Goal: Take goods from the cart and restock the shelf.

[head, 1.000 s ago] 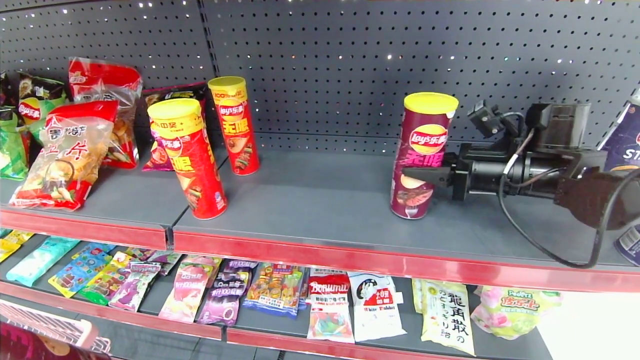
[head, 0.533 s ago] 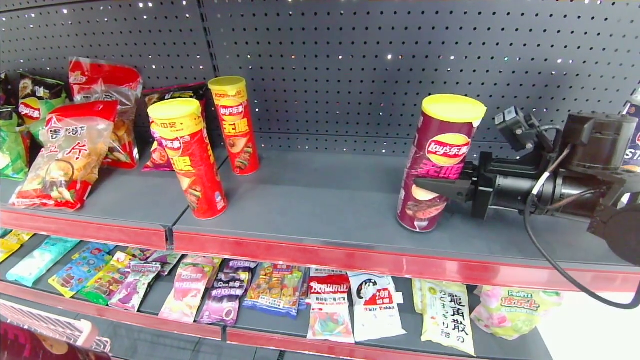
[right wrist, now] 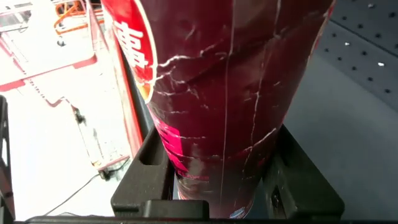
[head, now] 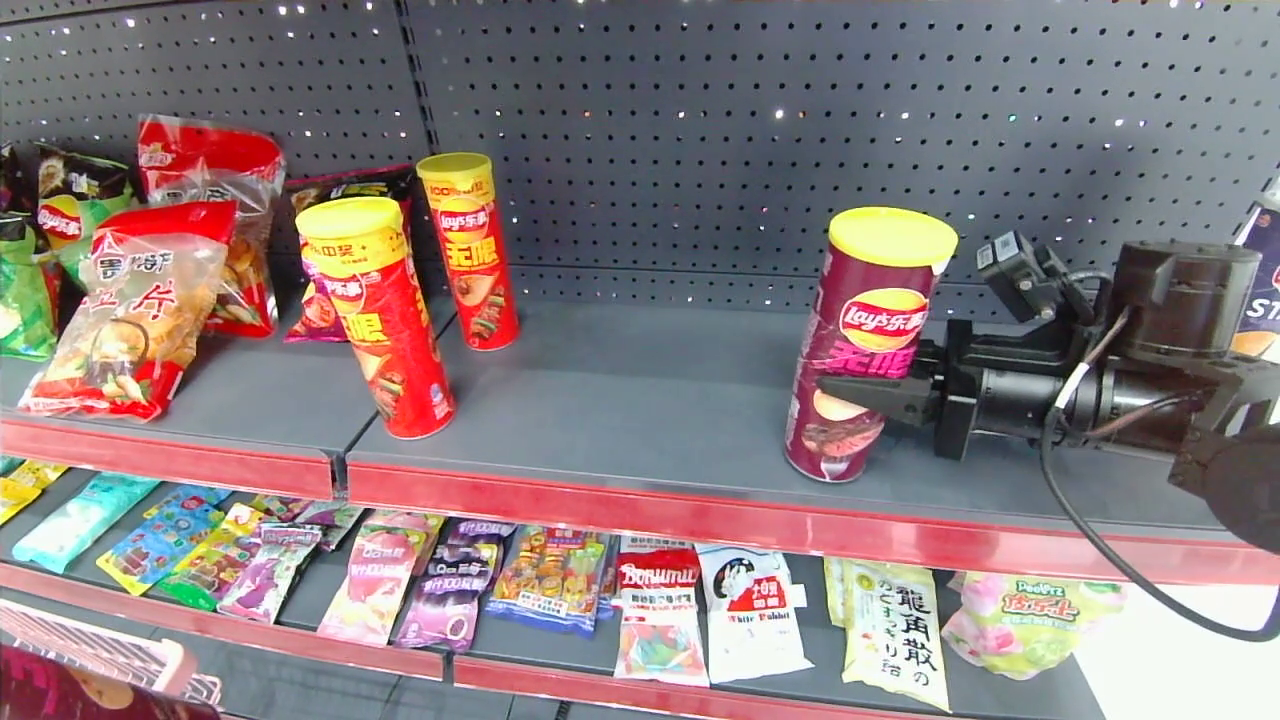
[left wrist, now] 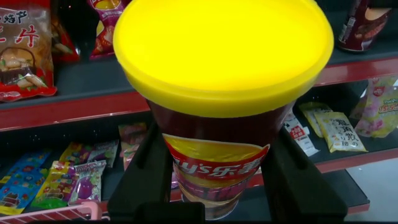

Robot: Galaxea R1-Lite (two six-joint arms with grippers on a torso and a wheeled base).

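Note:
A maroon chip can with a yellow lid stands slightly tilted on the grey upper shelf, close to its red front edge at the right. My right gripper comes in from the right and is shut on the can's lower half. In the right wrist view the maroon can sits between the right gripper fingers. My left gripper is shut on a second can, dark red with a yellow lid, held in front of the shelves.
Two red cans stand left of centre on the upper shelf, with snack bags at the far left. A dark blue pack is behind the right arm. Flat packets line the lower shelf. The cart's corner is bottom left.
My right gripper has drawn the maroon can back toward the shelf's front edge and a little to the right. The can leaned further midway, then came down nearer upright.

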